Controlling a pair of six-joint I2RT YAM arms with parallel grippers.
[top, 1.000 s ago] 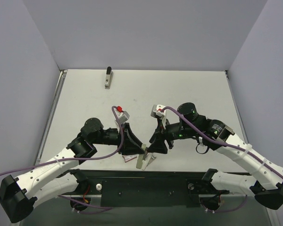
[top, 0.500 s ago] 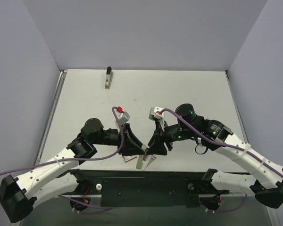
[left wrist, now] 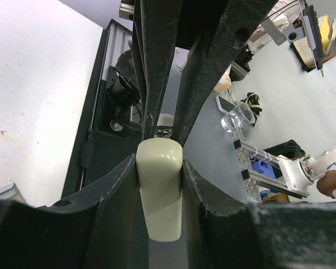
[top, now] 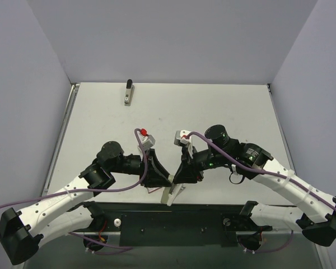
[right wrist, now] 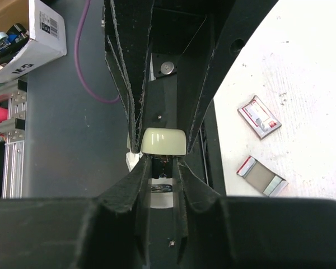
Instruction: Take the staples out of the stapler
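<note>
The stapler (top: pixel 167 194) hangs high above the table's near edge. It has a cream top (left wrist: pixel 159 196), a black inner part and a white base. My left gripper (left wrist: pixel 159 168) is shut on the sides of the cream top. In the top view it (top: pixel 166 180) reaches in from the left. My right gripper (top: pixel 177 178) faces it from the right. In the right wrist view the right gripper (right wrist: pixel 162 162) has its tips closed on the black part just under the cream top (right wrist: pixel 163 141). The staples are hidden.
A red-and-white box (right wrist: pixel 259 116) and a small grey box (right wrist: pixel 261 175) lie on the white table (top: pixel 213 106) beside the grippers. A slim grey bar with a black tip (top: pixel 127 92) lies at the far back left. Walls stand on three sides.
My right gripper has shifted a little left and nearer, and its fingers have closed in under the cream top. The left gripper has kept its grip and place.
</note>
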